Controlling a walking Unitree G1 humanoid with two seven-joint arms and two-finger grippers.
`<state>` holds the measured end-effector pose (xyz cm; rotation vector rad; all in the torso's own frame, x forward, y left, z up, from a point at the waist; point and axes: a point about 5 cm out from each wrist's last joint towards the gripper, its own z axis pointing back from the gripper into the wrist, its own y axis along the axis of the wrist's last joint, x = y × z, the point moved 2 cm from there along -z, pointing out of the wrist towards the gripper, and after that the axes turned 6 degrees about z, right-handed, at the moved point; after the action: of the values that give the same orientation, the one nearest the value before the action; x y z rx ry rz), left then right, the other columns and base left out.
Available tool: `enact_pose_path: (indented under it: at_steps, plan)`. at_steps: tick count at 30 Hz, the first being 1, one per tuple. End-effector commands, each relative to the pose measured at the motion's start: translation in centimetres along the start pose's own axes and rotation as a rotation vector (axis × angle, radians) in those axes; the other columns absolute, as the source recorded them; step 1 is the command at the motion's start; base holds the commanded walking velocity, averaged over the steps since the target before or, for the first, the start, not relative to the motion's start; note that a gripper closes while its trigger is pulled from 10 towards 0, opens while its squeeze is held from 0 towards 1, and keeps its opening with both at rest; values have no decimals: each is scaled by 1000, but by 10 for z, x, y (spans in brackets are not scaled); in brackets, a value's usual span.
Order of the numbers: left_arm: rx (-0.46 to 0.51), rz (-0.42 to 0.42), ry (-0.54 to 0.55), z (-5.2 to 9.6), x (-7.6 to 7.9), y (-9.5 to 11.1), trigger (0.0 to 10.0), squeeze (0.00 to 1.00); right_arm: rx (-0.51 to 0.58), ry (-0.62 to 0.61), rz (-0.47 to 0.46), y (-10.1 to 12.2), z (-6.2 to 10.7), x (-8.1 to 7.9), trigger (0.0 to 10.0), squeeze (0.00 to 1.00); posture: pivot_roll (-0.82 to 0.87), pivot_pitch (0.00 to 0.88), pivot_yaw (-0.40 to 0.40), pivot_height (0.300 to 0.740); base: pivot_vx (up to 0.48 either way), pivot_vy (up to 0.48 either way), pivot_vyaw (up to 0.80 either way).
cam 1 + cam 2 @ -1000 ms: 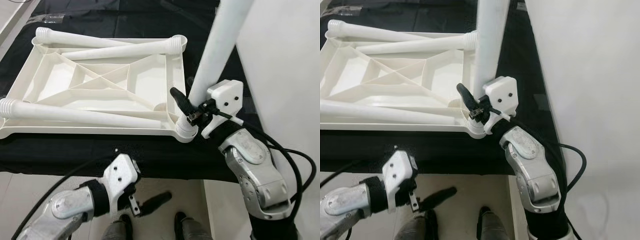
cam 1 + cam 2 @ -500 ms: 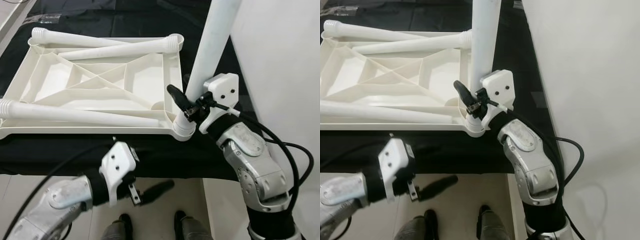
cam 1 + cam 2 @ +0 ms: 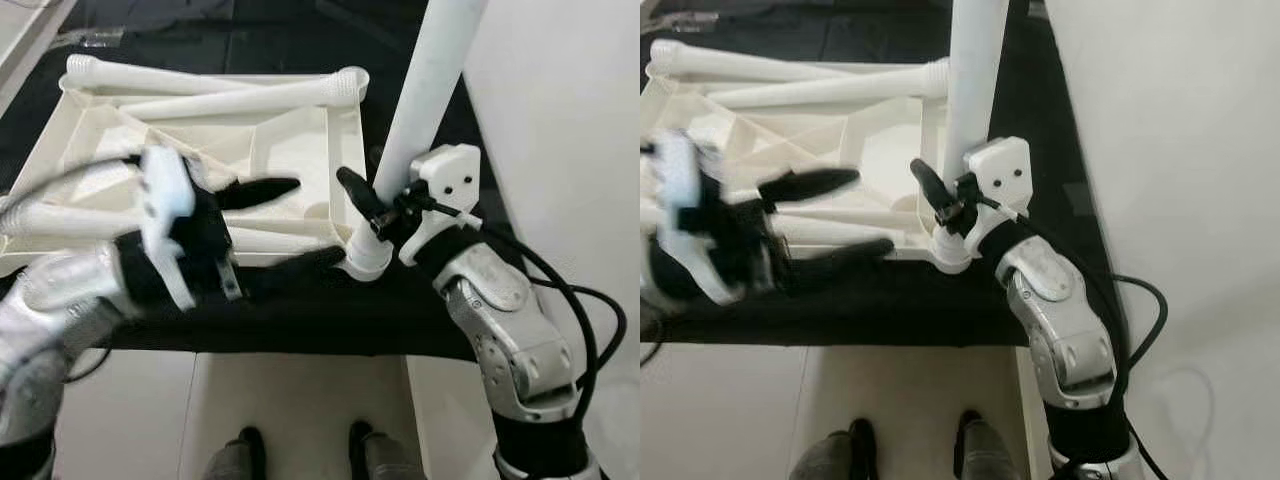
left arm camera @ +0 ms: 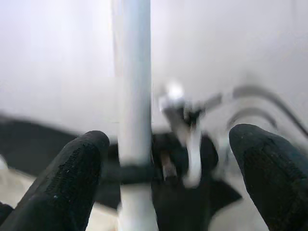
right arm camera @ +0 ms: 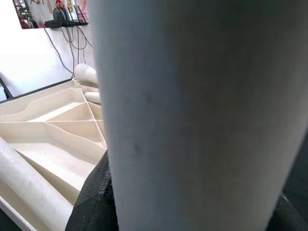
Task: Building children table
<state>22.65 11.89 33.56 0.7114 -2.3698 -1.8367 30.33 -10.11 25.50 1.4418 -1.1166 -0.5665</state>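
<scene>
Right now our right gripper [image 3: 372, 213] is clamped around the upright table leg [image 3: 430, 90], low down, just above the corner socket [image 3: 366, 258] at the near right of the upturned tabletop [image 3: 290, 150], which lies on a black cloth [image 3: 330, 310]. Our left gripper [image 3: 262, 222], blurred, hangs over the near part of the tabletop with its fingers spread wide and nothing between them, pointing right toward the leg. Three more legs [image 3: 200, 98] lie loose on the tabletop. We judge the main risk to be the left gripper striking the leg and tilting it in the socket, or shoving the light tabletop across the cloth.
</scene>
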Motion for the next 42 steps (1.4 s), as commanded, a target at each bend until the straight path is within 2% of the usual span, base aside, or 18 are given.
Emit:
enact_pose_path:
  at_steps: [1, 3, 4, 8, 9, 10, 14, 16, 18, 20, 22, 23, 24, 26, 29, 33, 36, 42]
  plan:
    - [14, -5, -14, -2, -5, 7, 10000, 1000, -311, -35, -90, -68, 9, 0, 10000, 0, 8, 320, 8, 740, 0, 0, 0]
    - [26, -24, -5, -6, -11, 12, 10000, 1000, -305, -31, -90, -67, 8, -1, 10000, 0, 7, 316, 7, 740, 0, 0, 0]
    - [22, -48, 7, -10, -18, 14, 10000, 0, -286, -21, -94, -64, 7, -2, 10000, 0, 7, 312, 9, 740, 0, 0, 0]
    - [27, -39, 7, -22, -30, 14, 10000, 0, -239, 1, -88, -55, 2, -5, 10000, 0, 9, 306, 13, 740, 0, 0, 0]
    - [22, -13, 30, -32, -40, 12, 10000, 0, -211, 17, -83, -50, 1, -8, 10000, 0, 3, 299, 23, 740, 0, 0, 0]
    - [22, -13, 30, -32, -40, 12, 10000, 0, -211, 17, -83, -50, 1, -8, 10000, 0, 3, 299, 23, 740, 0, 0, 0]
    - [15, 96, 112, -52, -59, 3, 10000, 0, -169, 49, -76, -42, -2, -15, 10000, 0, -2, 287, 32, 740, 0, 0, 0]
    - [15, 96, 112, -52, -59, 3, 10000, 0, -169, 49, -76, -42, -2, -15, 10000, 0, -2, 287, 32, 740, 0, 0, 0]
    - [18, 166, 86, -64, -62, 0, 10000, 0, -151, 69, -64, -40, -3, -19, 10000, 0, 0, 275, 37, 740, 0, 0, 0]
    - [18, 166, 86, -64, -62, 0, 10000, 0, -151, 69, -64, -40, -3, -19, 10000, 0, 0, 275, 37, 740, 0, 0, 0]
    - [39, 235, -41, -79, -53, 4, 10000, 0, -141, 85, -52, -39, -5, -22, 10000, 0, 4, 263, 40, 740, 0, 0, 0]
    - [39, 235, -41, -79, -53, 4, 10000, 0, -141, 85, -52, -39, -5, -22, 10000, 0, 4, 263, 40, 740, 0, 0, 0]
    - [45, 239, -105, -84, -49, 6, 10000, 0, -139, 89, -51, -39, -5, -23, 10000, 0, 5, 261, 40, 740, 0, 0, 0]
    - [48, 201, -214, -84, -45, 13, 10000, 0, -136, 94, -49, -39, -7, -25, 10000, 0, 4, 251, 45, 740, 0, 0, 0]
    - [51, 179, -244, -82, -45, 17, 10000, 0, -136, 94, -47, -39, -7, -25, 10000, 0, 3, 250, 46, 740, 0, 0, 0]
    - [77, 129, -310, -66, -47, 34, 10000, 0, -136, 95, -47, -40, -8, -26, 10000, 0, 4, 249, 39, 740, 0, 0, 0]
    - [74, 112, -320, -63, -47, 36, 10000, 0, -137, 97, -46, -40, -8, -26, 10000, 0, 4, 250, 39, 740, 0, 0, 0]
    - [74, 18, -203, -62, -58, 40, 10000, 0, -123, 130, -31, -38, -8, -29, 10000, 0, 10, 255, 32, 740, 0, 0, 0]
